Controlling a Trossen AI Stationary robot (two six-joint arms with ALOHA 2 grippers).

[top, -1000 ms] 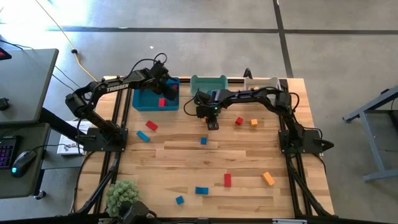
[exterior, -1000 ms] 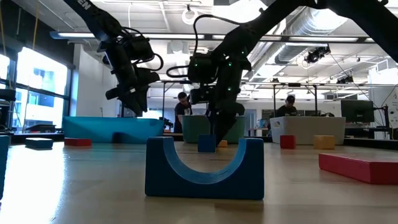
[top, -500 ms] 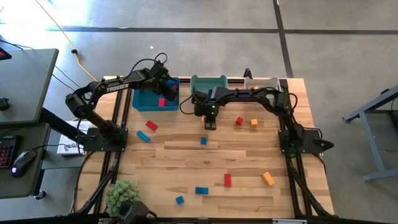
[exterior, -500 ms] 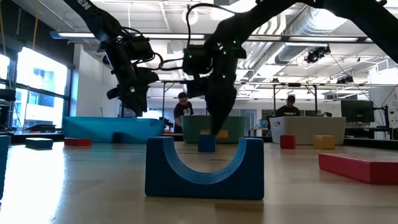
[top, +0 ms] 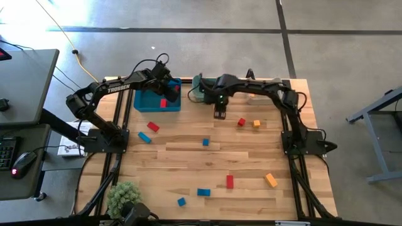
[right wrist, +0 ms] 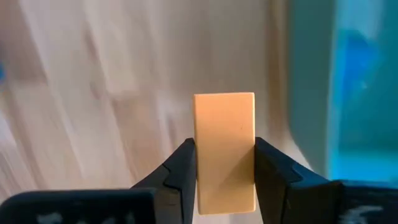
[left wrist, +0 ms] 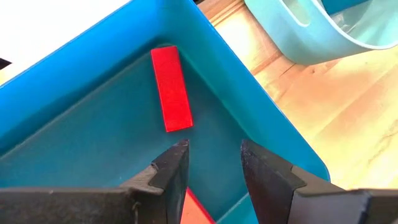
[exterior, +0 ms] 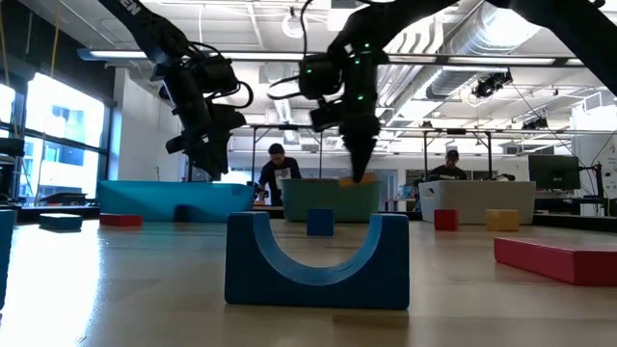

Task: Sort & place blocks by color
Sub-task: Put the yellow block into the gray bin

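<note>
- Right gripper (right wrist: 224,171) is pinching an orange block (right wrist: 224,151) between narrow fingers, hanging lifted above the table, just near of the teal bin (top: 200,86), far-centre.
- Left gripper (left wrist: 213,163) is hovering over the blue bin (left wrist: 249,81) w/ a red bar (left wrist: 171,88) lying inside; fingers narrowly apart, another red block (left wrist: 194,210) in the bin below them, nothing gripped.
- Risk: orange block is sitting tall in the pads, so it could be twisting or slipping out if the arm is swinging fast, or dropping into the wrong bin.

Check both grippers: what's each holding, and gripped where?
Right gripper clamps an orange block by its two long sides, lower half between the fingers. Left gripper, over the blue bin, holds nothing.
</note>
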